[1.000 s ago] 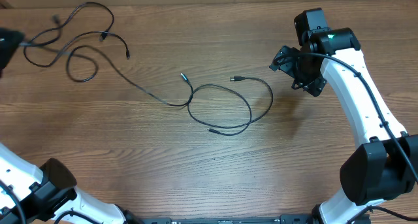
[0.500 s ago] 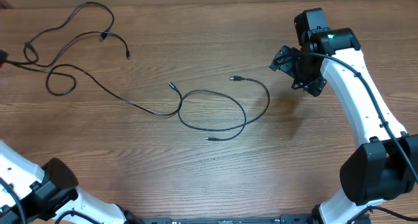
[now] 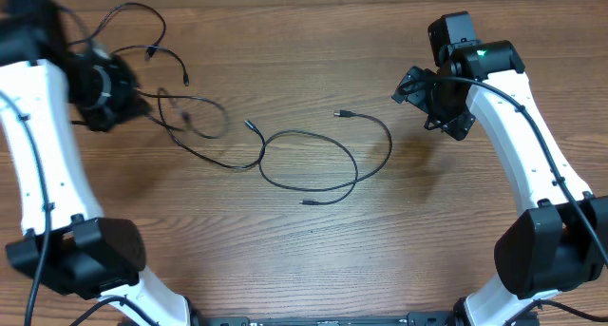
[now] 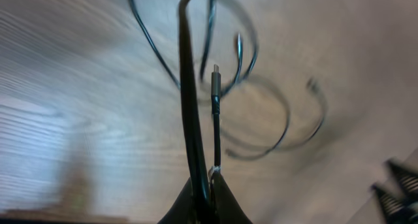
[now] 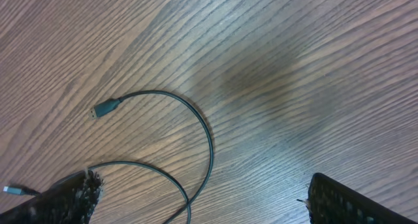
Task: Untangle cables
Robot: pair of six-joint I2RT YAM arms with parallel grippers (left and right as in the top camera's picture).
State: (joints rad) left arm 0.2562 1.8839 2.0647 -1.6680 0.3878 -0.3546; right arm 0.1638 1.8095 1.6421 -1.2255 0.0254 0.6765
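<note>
Several thin black cables lie on the wooden table: a big loop in the middle, and a tangle at the far left. My left gripper hovers at the far left, shut on a cable strand that arches out in front of it. Beside that strand a plug tip hangs over the blurred loops. My right gripper stands open at the right, nothing between its fingers. In the right wrist view a curved cable with a small plug lies below the open right gripper.
Loose plug ends lie at the middle loop's upper right, upper left and lower edge. The table's far edge runs along the top. Both arm bases stand at the near edge.
My left arm has swung in from beyond the left edge, bringing its held cable to the right. The small loop near it moved right. The middle loop slid left earlier. The right arm has not moved.
</note>
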